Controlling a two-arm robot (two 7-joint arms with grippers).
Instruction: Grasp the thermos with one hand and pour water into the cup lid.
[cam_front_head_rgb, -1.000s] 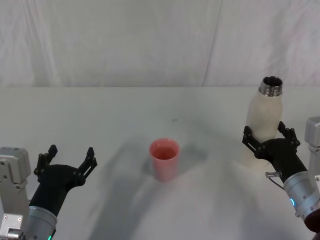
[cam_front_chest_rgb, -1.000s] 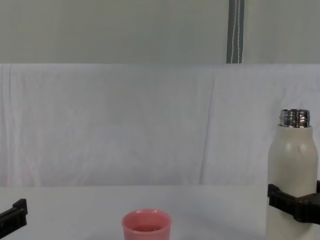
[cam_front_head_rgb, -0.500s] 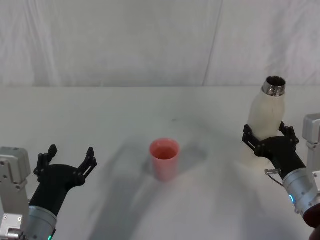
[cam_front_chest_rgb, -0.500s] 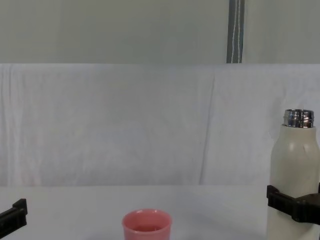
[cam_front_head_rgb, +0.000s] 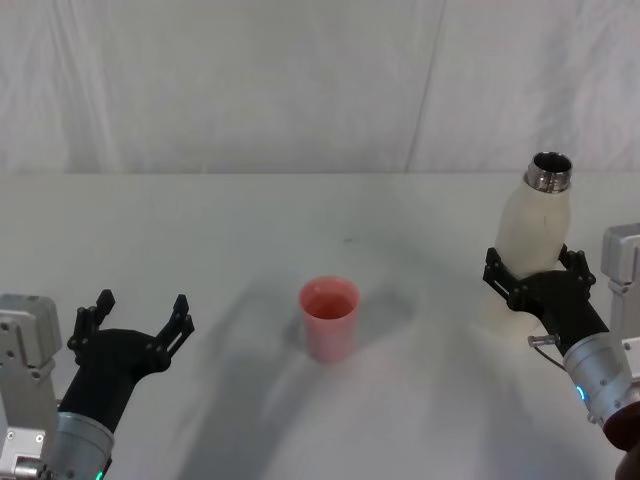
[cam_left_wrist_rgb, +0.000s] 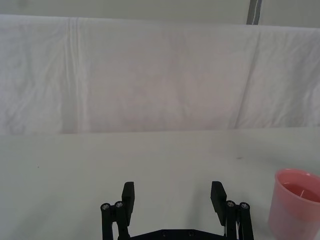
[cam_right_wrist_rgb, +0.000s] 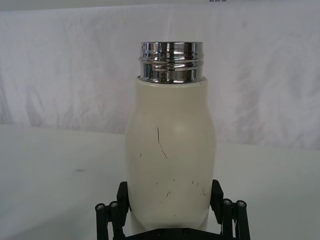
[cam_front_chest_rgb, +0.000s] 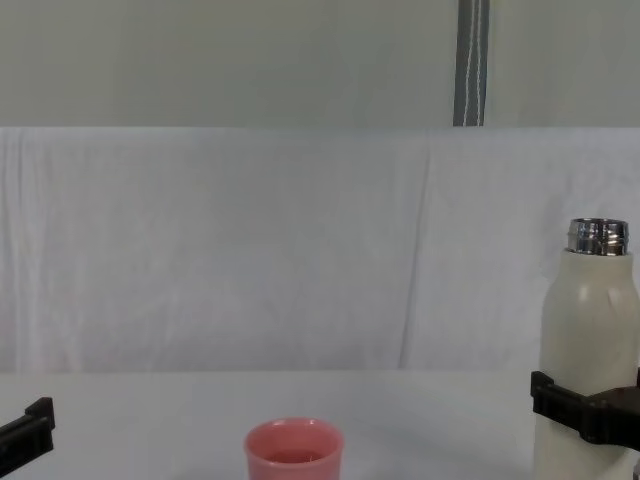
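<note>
white tabletop (cam_front_head_rgb: 200, 230), matte, plain, soft shadows falling on it. behind it a white cloth backdrop (cam_front_chest_rgb: 250, 250), wrinkled, with vertical creases, running the full width at the tabletop's far edge. above the cloth a flat pale grey-green wall (cam_front_chest_rgb: 220, 60). grey vertical metal pole (cam_front_chest_rgb: 471, 62) stands against the wall, upper right in the chest view. lighting even, diffuse.

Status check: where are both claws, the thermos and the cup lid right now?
Right claw shut on thermos, upright at table's right. Left claw open, parked near left. Cup lid centre, upright; path between is bare table.
</note>
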